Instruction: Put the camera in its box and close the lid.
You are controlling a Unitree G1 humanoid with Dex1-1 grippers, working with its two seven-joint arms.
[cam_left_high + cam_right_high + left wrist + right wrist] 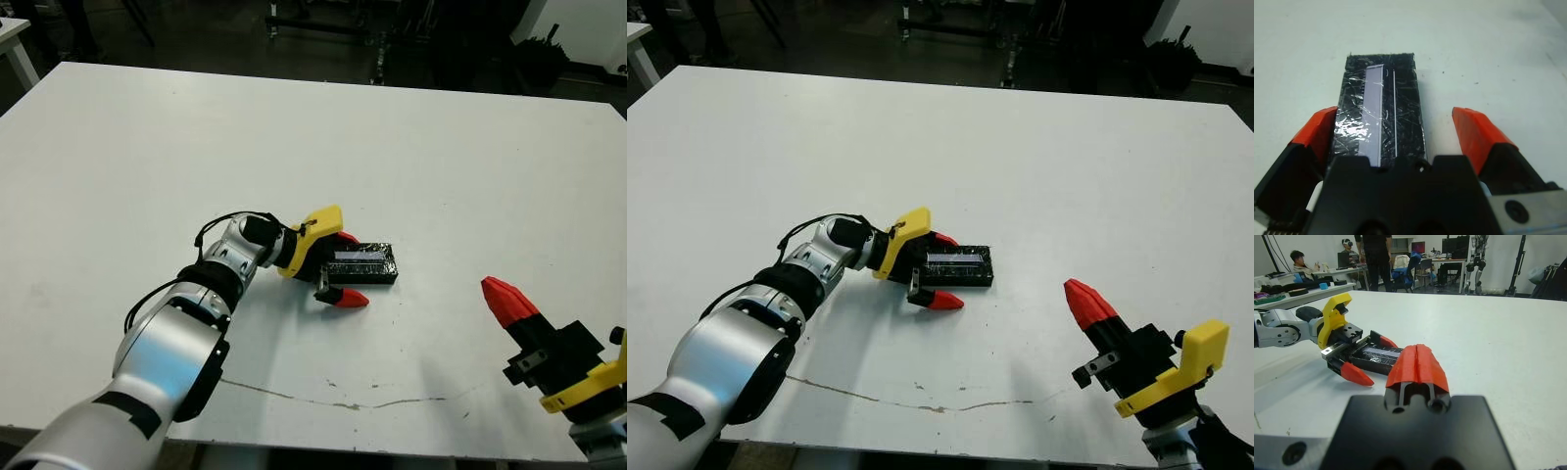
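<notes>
nearest the head camera, the right gripper hangs above the near right part of the table, its red fingers pressed together, with bare white surface all around it. well to its left, the left gripper has its fingers spread, one on each long side of the box; the far finger sits against the box's edge, the near one stands clear. the shiny, crinkly box lies flat near the table's middle. wide open tabletop stretches far and to both sides, and people sit at desks beyond.
</notes>
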